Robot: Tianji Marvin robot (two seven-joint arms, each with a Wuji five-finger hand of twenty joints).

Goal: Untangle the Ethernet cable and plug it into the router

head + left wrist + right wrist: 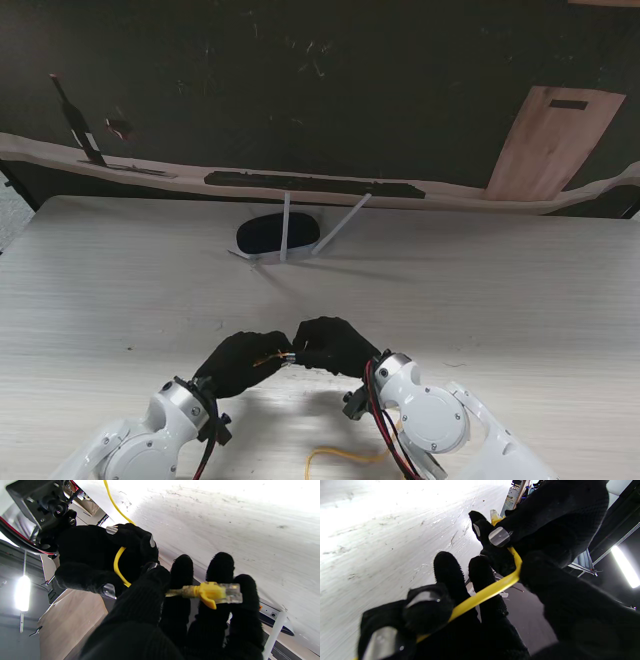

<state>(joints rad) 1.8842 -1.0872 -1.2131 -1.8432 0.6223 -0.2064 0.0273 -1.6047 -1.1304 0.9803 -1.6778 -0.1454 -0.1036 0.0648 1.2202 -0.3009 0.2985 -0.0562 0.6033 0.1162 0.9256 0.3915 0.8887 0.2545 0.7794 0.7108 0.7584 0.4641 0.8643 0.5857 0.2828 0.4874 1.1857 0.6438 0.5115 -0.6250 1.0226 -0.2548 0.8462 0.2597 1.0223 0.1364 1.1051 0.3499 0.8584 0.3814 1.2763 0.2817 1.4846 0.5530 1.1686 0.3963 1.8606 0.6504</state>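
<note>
Cable handling is shared between the two hands, which are brought fingertip to fingertip just above the counter. The left robot hand is clamped on the yellow Ethernet cable right behind its plug; the clear connector with its yellow boot is left projecting past the fingertips, apparently so that the end stays free for insertion. The right robot hand is closed on the same cable a little further back, thumb pressing it against the fingers, which seems meant to steady the line while the plug is oriented. Slack is seen trailing behind the right robot hand as a yellow loop on the counter near the robot; whether any tangle remains there cannot be told. The router, a dark oval body with white antennas raised, is placed well ahead of both hands, apart from the cable. Plugging in is judged not yet done.
</note>
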